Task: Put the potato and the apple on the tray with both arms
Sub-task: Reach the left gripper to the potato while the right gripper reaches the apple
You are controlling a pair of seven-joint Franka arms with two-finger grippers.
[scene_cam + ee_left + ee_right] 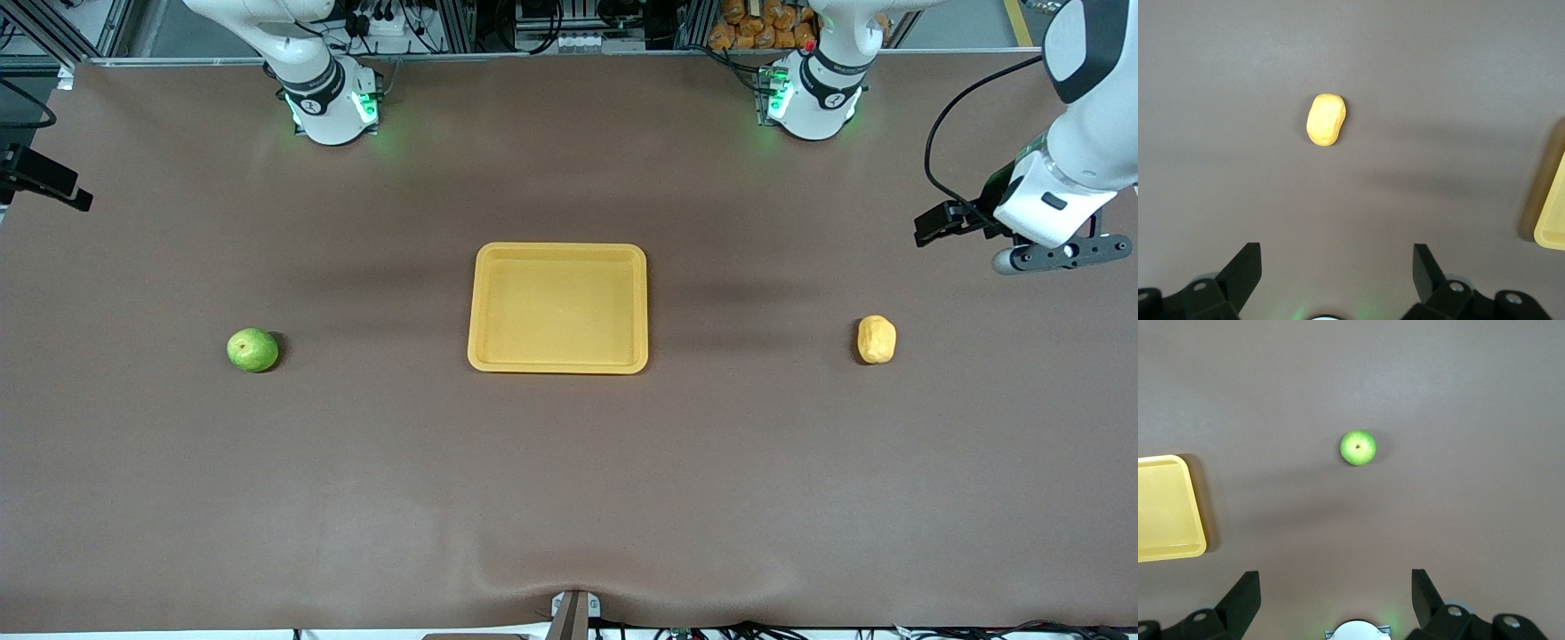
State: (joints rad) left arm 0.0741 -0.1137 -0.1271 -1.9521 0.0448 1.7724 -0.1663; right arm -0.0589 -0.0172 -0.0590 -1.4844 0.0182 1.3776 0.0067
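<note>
The yellow-orange tray [557, 249] lies empty at the table's middle. The green apple [252, 349] rests on the table toward the right arm's end, well apart from the tray. The yellow-tan potato [877, 339] rests toward the left arm's end. My left gripper [1058, 253] hangs in the air over the table's left-arm end, away from the potato. In the left wrist view it [1337, 267] is open and empty, with the potato [1325, 119] and a tray corner [1551, 213] ahead. My right gripper [1336, 587] is open and empty, with the apple [1358, 447] and tray [1171, 550] ahead.
Both arm bases [329, 102] [813, 98] stand along the table edge farthest from the front camera. A black part [44, 182] shows at the right arm's end of the table. The brown mat [569, 480] covers the table.
</note>
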